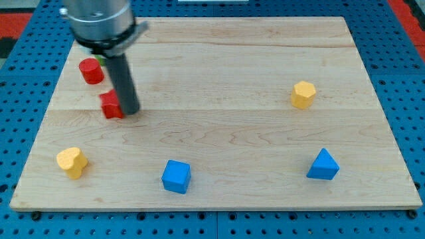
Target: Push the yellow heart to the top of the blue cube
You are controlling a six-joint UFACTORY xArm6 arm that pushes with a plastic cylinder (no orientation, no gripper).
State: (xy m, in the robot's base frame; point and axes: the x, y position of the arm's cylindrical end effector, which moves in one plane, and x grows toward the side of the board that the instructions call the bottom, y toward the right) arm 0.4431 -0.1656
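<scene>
**Long way round to the yellow heart**

On the wooden bench (219, 126), your tip (130, 110) rests against a red block (111, 105) near the view's top left; the rod carries no fingers, so none can be spread or pressed. The blue cube (176, 176) sits at bottom centre, the yellow heart (72, 162) well to its left. Circle to the heart's lower left, then push it up and right, stopping above the cube.

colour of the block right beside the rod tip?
Red: the red block sits just to the view's left of my tip. Only the camera view shows it.
</scene>
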